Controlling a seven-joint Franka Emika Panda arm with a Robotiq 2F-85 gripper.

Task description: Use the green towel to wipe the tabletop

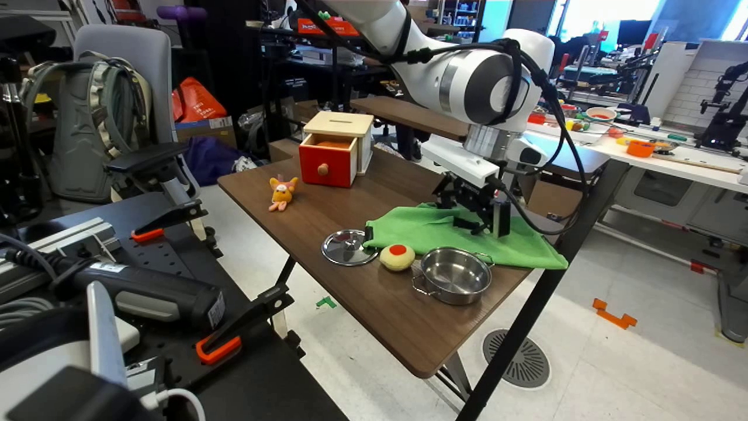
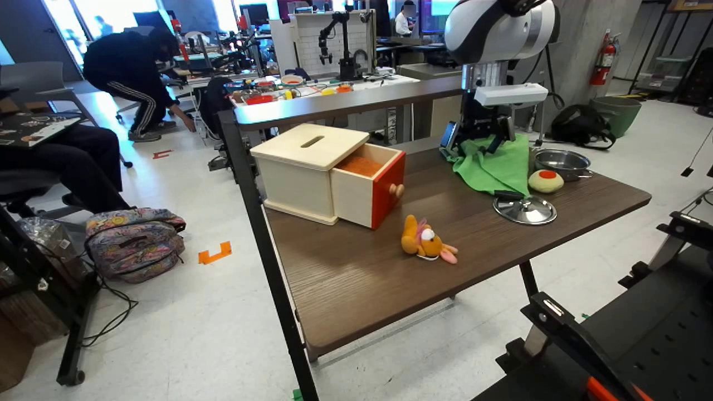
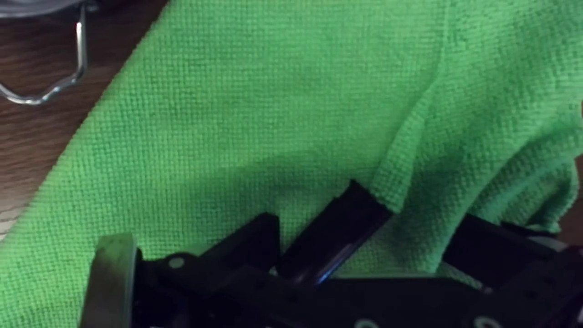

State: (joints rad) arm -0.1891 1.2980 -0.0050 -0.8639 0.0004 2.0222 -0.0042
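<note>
In an exterior view: bright green towel (image 1: 432,234), soft and rumpled, spread over the dark brown tabletop (image 1: 397,310), a corner lapping past its edge. Robot gripper (image 1: 477,217) points down onto it, black fingers (image 1: 501,217) amid the cloth. Can't tell if it's clenched on fabric or loose. Along the towel, l. to r.: shiny lid (image 1: 342,251), its black handle (image 1: 369,233) touching the cloth; pale yellow round thing (image 1: 396,260) w/ red spot (image 1: 398,249); metal pot (image 1: 456,278). Farther off: orange stuffed toy (image 1: 283,193) & wooden box (image 1: 336,124), red drawer (image 1: 324,166) partway out. Around me: grey chair (image 1: 137,47) w/ backpack (image 1: 87,137), black bench (image 1: 280,374) w/ clamps (image 1: 219,349), cluttered white table (image 1: 660,164) in bkgd.

In an exterior view: towel falls in loose folds below the gripper; pot, round thing & lid just beside it. Orange stuff (image 2: 361,166) shows inside the drawer; toy lies btwn box and tabletop's edge. Room's busy: person (image 2: 125,61) in dark clothes bent over, patterned bag (image 2: 133,245) on pale floor (image 2: 195,317), red extinguisher (image 2: 602,64) by a concrete column (image 2: 585,33).

Wrist view: towel fills nearly all, coarse weave, flatter at left, creased & bunched at right. Pot's wire handle (image 3: 81,45), top left, over dark tabletop. Black gripper parts along the bottom, cloth btwn them; hold unclear here too.
</note>
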